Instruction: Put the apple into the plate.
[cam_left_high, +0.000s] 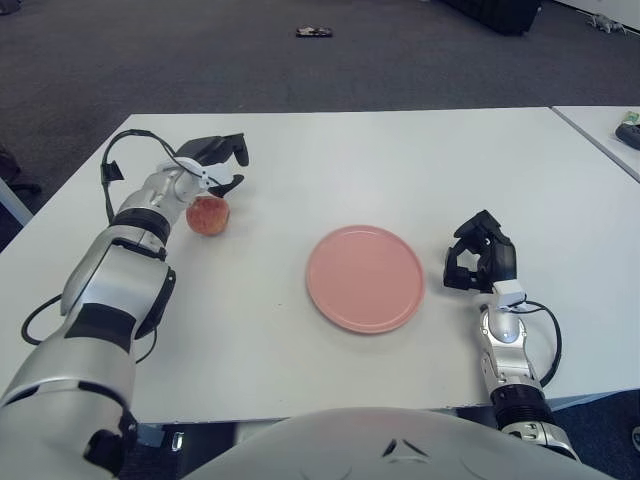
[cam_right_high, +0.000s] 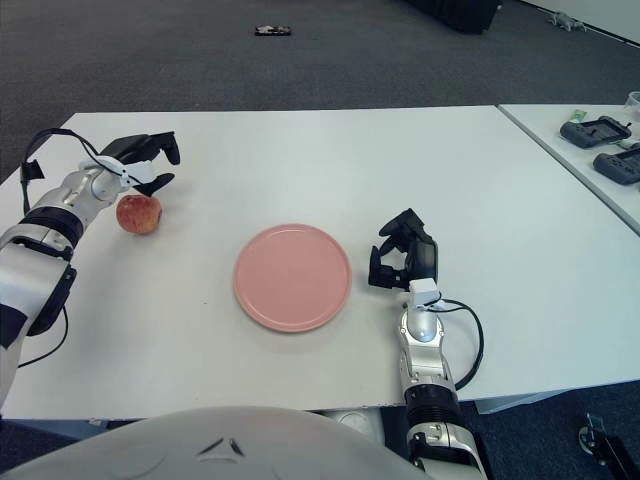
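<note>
I stand in what looks like an office or lab room. The white table (cam_left_high: 330, 160) before me sits on dark grey carpet (cam_left_high: 200, 60). Beside it to my right, a second white table (cam_right_high: 590, 165) carries dark devices (cam_right_high: 597, 130). Beyond the table's far edge, a small dark object (cam_left_high: 314, 32) lies on the carpet.

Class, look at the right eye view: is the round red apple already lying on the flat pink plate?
No: the round red apple sits on the white table, well left of the flat pink plate, by the open left hand.
</note>
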